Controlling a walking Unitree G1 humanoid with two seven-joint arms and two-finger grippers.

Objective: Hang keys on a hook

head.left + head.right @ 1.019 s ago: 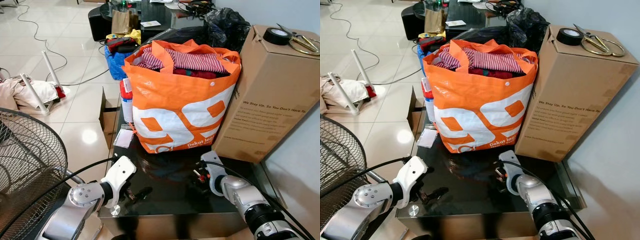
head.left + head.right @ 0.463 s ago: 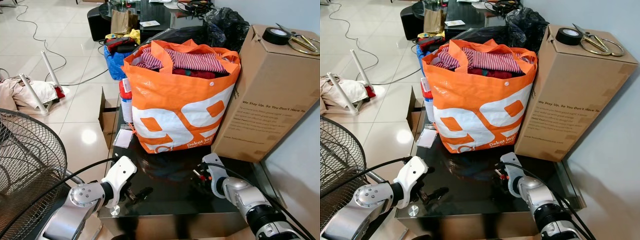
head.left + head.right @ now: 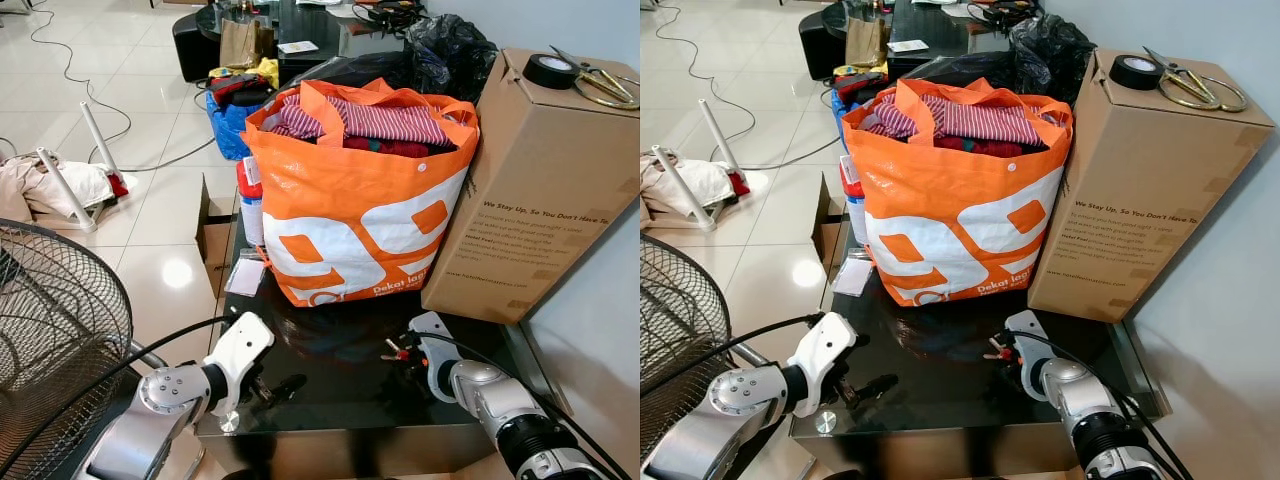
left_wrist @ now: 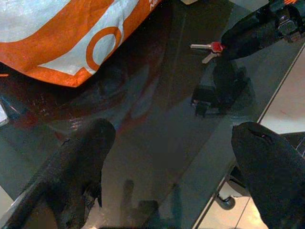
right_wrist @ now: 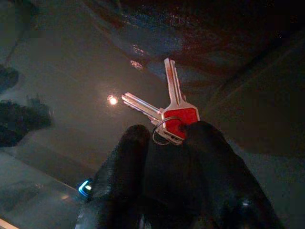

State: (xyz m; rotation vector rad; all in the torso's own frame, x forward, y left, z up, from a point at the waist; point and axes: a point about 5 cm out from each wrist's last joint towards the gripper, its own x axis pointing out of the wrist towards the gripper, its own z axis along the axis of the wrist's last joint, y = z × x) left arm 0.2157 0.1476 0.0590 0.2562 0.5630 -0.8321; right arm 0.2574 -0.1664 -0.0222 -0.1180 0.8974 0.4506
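Right tool [image 5: 164, 138] pinching keys [image 5: 167, 112] over black glass table [image 3: 330, 385]; tiled floor [image 3: 150, 110].

Two keys [image 5: 167, 107], one orange bag [image 3: 355, 215], one cardboard box [image 3: 540, 190], one fan [image 3: 55, 330], two hands.

Before me is a glossy black worktop [image 3: 340, 385] carrying an orange bag [image 3: 355, 215] stuffed with striped cloth, and a tall cardboard box [image 3: 540, 190] just beside it, with tape [image 3: 551, 71] and scissors [image 3: 598, 85] on top. A pale wall [image 3: 600, 330] runs along my right. To my left, a wire fan guard [image 3: 55, 330] stands over shiny white floor tiles [image 3: 150, 120], where cables [image 3: 60, 45] trail.
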